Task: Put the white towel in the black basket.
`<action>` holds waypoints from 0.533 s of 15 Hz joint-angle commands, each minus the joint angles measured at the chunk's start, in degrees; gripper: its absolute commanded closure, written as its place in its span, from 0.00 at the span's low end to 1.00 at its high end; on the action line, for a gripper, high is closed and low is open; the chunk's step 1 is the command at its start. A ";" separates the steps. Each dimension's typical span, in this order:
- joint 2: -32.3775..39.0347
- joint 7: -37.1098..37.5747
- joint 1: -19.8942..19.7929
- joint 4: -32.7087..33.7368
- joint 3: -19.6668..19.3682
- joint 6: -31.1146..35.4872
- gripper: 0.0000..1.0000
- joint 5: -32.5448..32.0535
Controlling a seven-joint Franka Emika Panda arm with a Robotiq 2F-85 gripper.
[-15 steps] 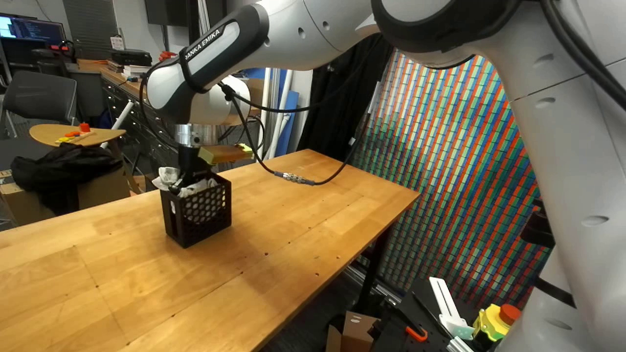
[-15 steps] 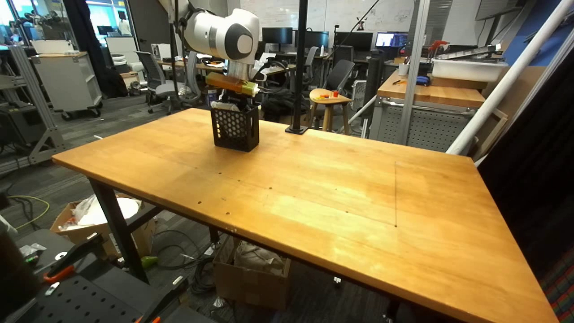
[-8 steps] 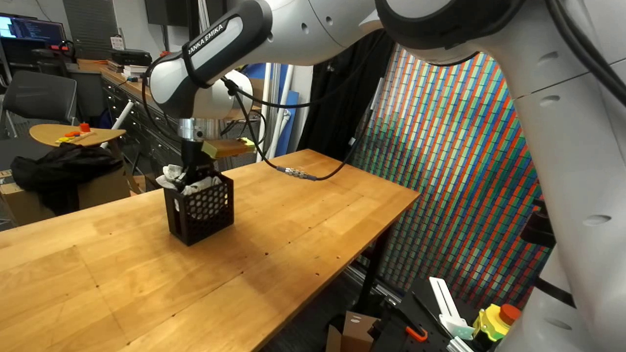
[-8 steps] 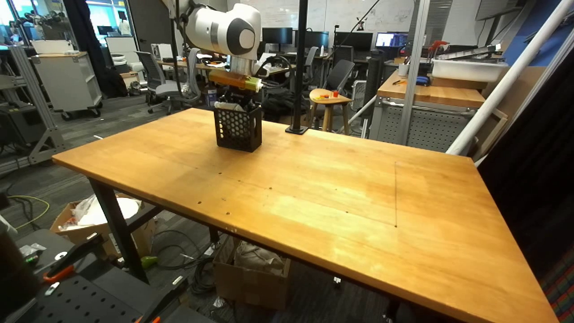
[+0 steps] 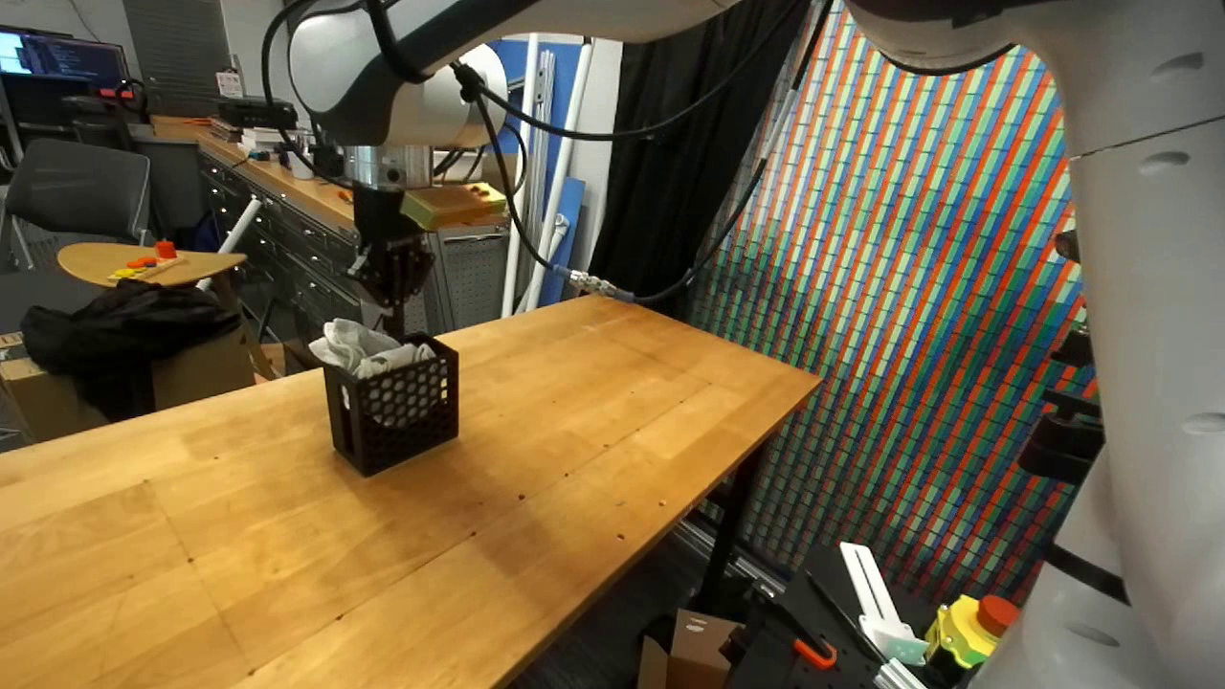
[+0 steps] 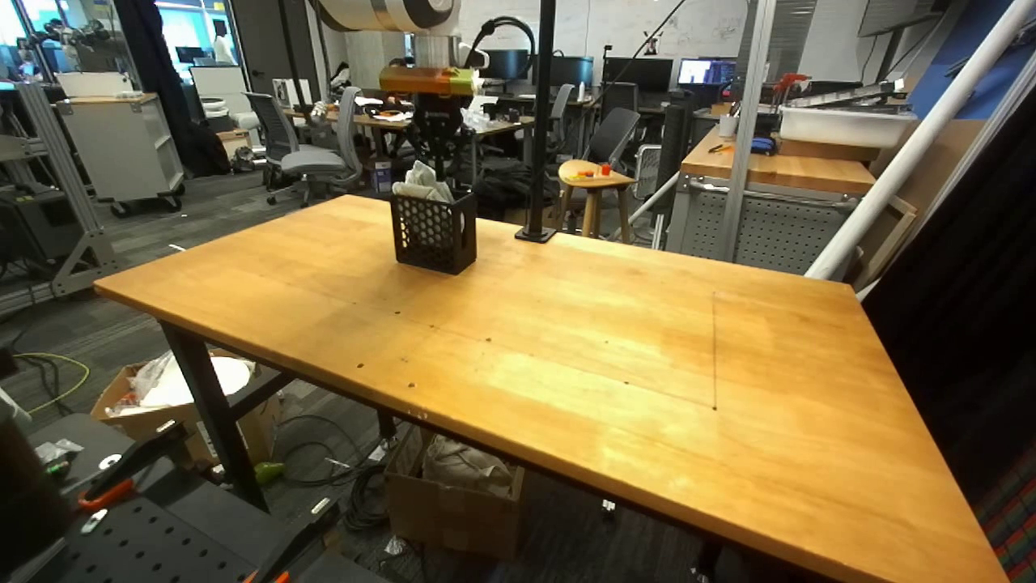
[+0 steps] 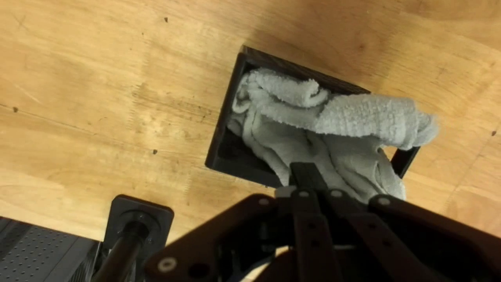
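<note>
Workroom: at far left in an exterior view you have a lit monitor (image 5: 75, 59), with a dark chair (image 5: 78, 187) in front of it.
Wooden stool (image 5: 86, 258): right of the chair, bearing small red, orange and yellow pieces (image 5: 165, 250).
Black cloth (image 5: 129, 321): heaped on a cardboard box (image 5: 206, 368), near the stool.
White towel (image 5: 354, 343): bunched and wrinkled inside the black basket (image 5: 397, 435), upper folds standing above the rim; your wrist view shows one fold reaching out past the rim at one end.
Black basket: upright on the wooden table (image 5: 574, 431); you can see the towel through its openwork side.
Gripper (image 5: 393, 318): pointing down over the basket in both exterior views, jaws pressed together, holding nothing; you cannot tell whether it touches the towel.
Wooden table: marked with thin straight lines and small dark holes; a black post (image 6: 544, 121) stands on it near the basket.
Black curtain (image 5: 684, 182): hanging beyond the table.
Striped panel (image 5: 900, 316): multicoloured, right of the curtain.
Red button (image 5: 997, 614): on a yellow box (image 5: 957, 632), low down at right.
Arm (image 5: 1148, 316): rising white at far right, partly out of view above.
</note>
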 commanded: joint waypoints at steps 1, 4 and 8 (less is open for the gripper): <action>-5.00 2.45 1.19 -4.68 -1.03 0.50 1.00 -1.51; -8.50 4.89 1.81 -8.99 -1.08 1.38 1.00 -2.05; -13.24 9.21 3.57 -13.67 -1.08 1.33 1.00 -5.45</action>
